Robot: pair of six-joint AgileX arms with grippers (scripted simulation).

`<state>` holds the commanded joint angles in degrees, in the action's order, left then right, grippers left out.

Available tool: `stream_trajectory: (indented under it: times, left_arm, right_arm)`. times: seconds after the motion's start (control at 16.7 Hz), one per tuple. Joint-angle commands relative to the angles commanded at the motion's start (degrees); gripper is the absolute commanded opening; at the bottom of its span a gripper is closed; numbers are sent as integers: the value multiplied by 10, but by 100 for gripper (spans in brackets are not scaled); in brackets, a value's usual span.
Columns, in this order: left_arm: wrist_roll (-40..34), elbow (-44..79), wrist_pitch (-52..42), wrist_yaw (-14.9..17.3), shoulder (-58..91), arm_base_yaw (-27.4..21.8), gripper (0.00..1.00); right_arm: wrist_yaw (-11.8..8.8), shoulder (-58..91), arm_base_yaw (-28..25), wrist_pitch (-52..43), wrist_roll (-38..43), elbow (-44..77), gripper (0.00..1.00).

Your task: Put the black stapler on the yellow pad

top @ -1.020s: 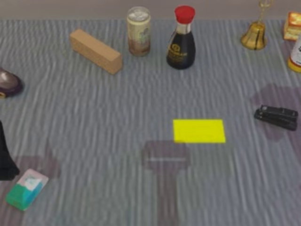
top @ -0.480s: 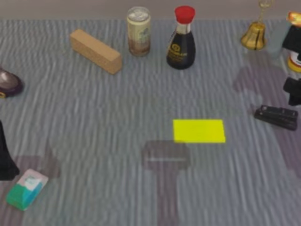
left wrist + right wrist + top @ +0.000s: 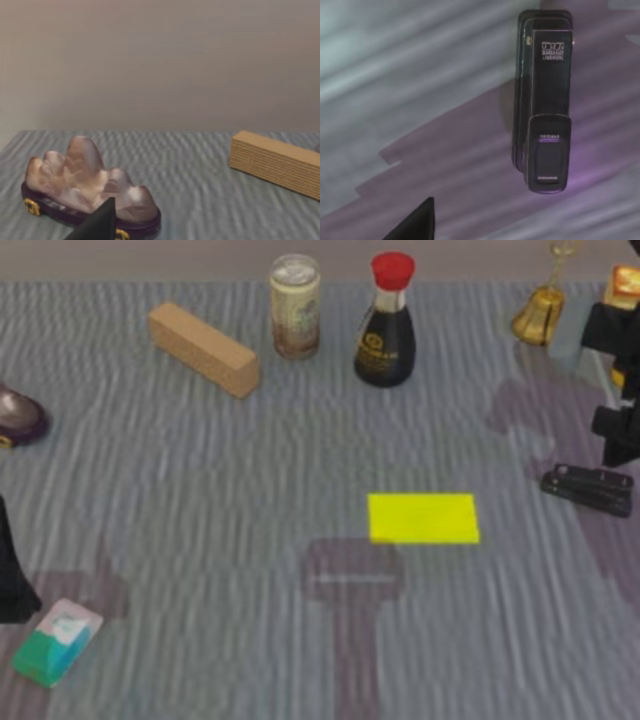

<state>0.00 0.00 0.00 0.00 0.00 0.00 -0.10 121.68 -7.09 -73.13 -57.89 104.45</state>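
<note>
Black stapler (image 3: 588,489) on table, just below right hand (image 3: 618,430).

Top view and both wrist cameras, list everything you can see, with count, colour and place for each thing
stapler: 1, black, right side, flat on the table
pad: 1, yellow, right of centre
block: 1, tan, far left
can: 1, beige, far centre
bottle: 1, dark with red cap, right of the can
bell: 1, gold, far right
carton: 1, orange, far right corner, partly hidden
ornament: 1, pinkish rock on dark base, left edge
box: 1, green and white, near left
left gripper: 1, black, left edge, parked
right gripper: 1, black, above the stapler
</note>
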Motion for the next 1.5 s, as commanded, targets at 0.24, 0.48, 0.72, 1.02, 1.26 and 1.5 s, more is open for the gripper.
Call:
stream_trajectory:
  times: [0.24, 0.48, 0.72, 1.02, 1.26, 1.5]
  left_arm:
    - [0, 0, 0, 0, 0, 0, 100]
    - [0, 0, 0, 0, 0, 0, 100]
    - [0, 0, 0, 0, 0, 0, 100]
    - [0, 0, 0, 0, 0, 0, 100]
    - [0, 0, 0, 0, 0, 0, 100]
    - [0, 0, 0, 0, 0, 0, 100]
  right_arm:
    - [0, 1, 2, 11, 0, -10, 100]
    - [0, 22, 0, 95, 1, -71, 100]
    - [0, 48, -2, 188, 3, -137, 100]
    - [0, 53, -2, 202, 3, -148, 100]
    - [0, 53, -2, 202, 3, -148, 70]
    - [0, 53, -2, 202, 3, -148, 40]
